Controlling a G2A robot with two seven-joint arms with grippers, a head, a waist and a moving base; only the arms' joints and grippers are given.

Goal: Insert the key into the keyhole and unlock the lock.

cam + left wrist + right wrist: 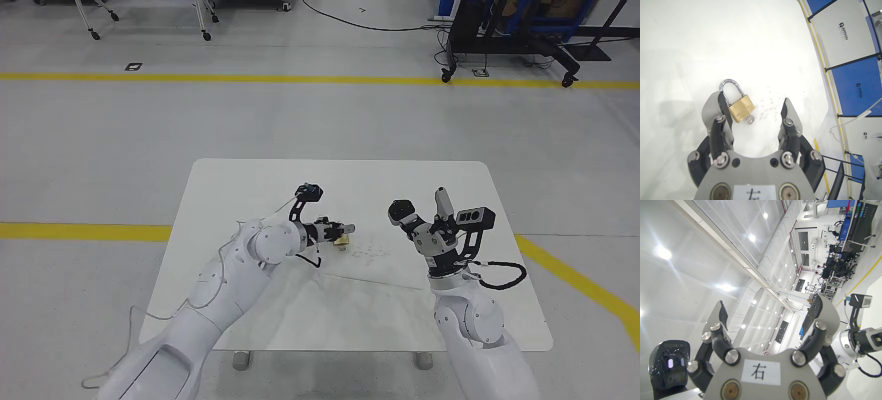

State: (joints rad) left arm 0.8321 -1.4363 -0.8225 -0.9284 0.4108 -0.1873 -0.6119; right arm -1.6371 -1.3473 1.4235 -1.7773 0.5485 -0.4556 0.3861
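Left end effector (753, 98), spread wide, brackets rectangular brass padlock (742, 110) with inserted silver key (750, 119) on white counter (696, 47).

Right hand (770, 303) spread — facing ceiling (696, 256).

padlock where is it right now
In the left wrist view the brass padlock lies on the white table beside one finger of the open left gripper, with the key inserted.
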